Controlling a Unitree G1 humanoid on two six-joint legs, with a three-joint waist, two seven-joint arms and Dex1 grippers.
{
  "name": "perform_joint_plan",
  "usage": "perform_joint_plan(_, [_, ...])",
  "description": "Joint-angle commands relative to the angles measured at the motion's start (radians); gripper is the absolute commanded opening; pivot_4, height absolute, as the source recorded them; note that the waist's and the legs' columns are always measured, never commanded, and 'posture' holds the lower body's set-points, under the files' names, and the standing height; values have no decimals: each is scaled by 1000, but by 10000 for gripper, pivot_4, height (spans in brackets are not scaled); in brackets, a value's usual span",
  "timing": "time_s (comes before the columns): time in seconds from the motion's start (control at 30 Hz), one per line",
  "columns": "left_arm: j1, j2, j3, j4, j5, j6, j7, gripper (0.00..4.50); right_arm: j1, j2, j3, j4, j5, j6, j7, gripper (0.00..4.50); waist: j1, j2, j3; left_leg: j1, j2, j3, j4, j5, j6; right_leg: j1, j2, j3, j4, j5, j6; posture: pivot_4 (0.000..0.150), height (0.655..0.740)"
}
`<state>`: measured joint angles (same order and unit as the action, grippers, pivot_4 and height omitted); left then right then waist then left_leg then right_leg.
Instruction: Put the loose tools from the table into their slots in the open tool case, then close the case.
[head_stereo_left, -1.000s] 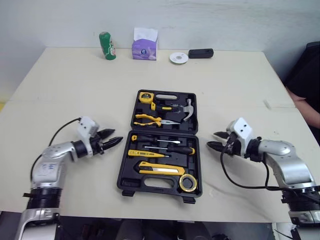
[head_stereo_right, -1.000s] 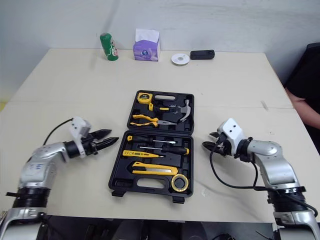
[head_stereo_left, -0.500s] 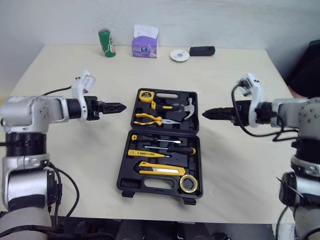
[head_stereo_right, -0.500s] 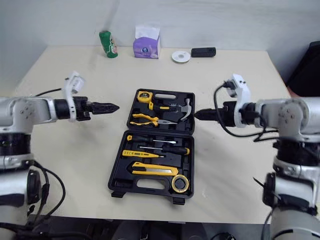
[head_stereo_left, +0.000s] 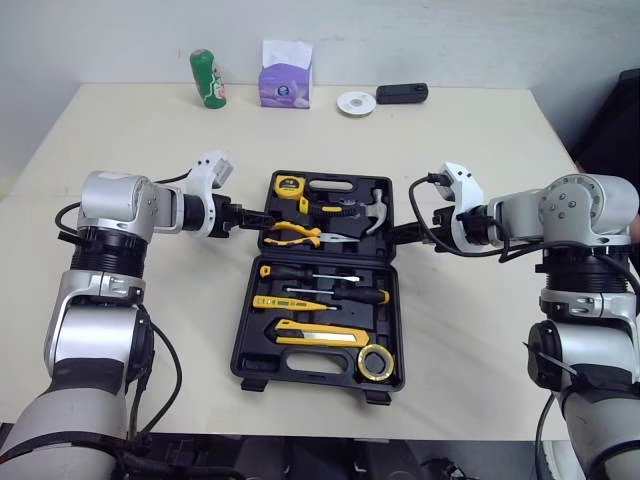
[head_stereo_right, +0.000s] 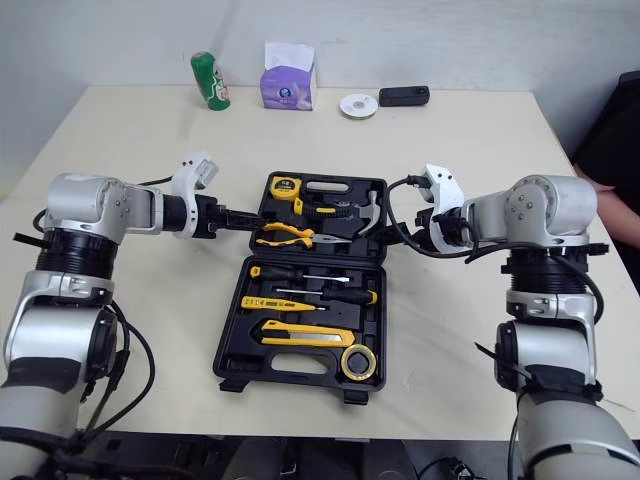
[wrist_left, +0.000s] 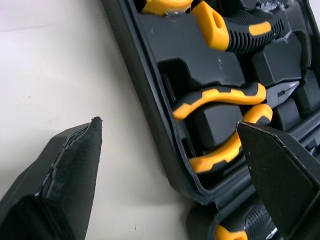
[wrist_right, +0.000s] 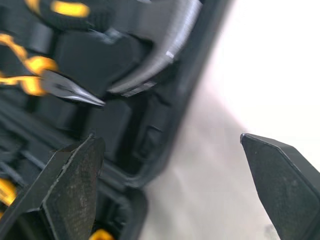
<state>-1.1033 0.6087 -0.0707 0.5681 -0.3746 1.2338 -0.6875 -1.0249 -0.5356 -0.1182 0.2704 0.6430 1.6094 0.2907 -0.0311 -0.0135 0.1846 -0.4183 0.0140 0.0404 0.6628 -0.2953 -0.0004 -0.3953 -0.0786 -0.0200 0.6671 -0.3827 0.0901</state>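
**At the case's two sides, both pincers set for the closing**

Near the middle of the tabletop, a little toward its front edge, the tool case (head_stereo_left: 300, 367) lies open flat, its two halves joined across the middle. I count one case. In its far half sit one tape measure (head_stereo_left: 289, 186), one hammer (head_stereo_left: 377, 210) and one pair of pliers (head_stereo_left: 295, 234). The near half holds two screwdrivers (head_stereo_left: 355, 296), one yellow tester pen (head_stereo_left: 285, 303), one utility knife (head_stereo_left: 320, 338) and one roll of tape (head_stereo_left: 377, 362). Every tool seems to sit in a slot, and I can spot none loose beside the case.

So the packing looks done, and I judge the closing to be the step in hand. The left pincer (head_stereo_left: 255, 217) is released, its fingers spread either side of the far half's left wall. The right pincer (head_stereo_left: 393, 235) is likewise released, astride the right wall by the hammer's head. Neither grips anything.

The next move, I'd guess, calls for both to nip those walls evenly and swing the far half up and over onto the near half. An uneven lift could twist the case or tip tools out.

Along the far edge stand one green can (head_stereo_left: 205, 78), one tissue box (head_stereo_left: 285, 75), one disc (head_stereo_left: 356, 102) and one small dark gadget (head_stereo_left: 402, 93).
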Motion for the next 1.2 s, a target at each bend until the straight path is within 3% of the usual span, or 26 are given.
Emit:
perform_joint_plan(0.03, [-25,3,-4,22,25,-24,-13,45000,-23,11,-24,-20,-8,5,-24,44792,0,0,0,0,0,0,0,0,0,0,0,0,0,0,0,1500,7400])
perform_joint_plan(0.43, [-55,-40,2,179,103,-127,-3,45000,-28,93,-76,8,-132,-19,-78,44792,0,0,0,-2,-1,0,3,0,0,-2,0,0,6,0,0,1500,7400])
perform_joint_plan(1.07, [-55,-85,-64,223,188,-151,-60,45000,-2,148,-122,9,-232,4,-87,44792,1,0,0,0,-2,0,5,0,0,-2,-1,1,12,0,0,1500,7400])
perform_joint_plan(1.2, [-43,-103,-68,211,192,-128,-75,28617,3,158,-131,18,-237,5,-88,27749,2,0,-1,0,-2,0,5,0,0,-2,-1,1,13,0,0,1500,7400])
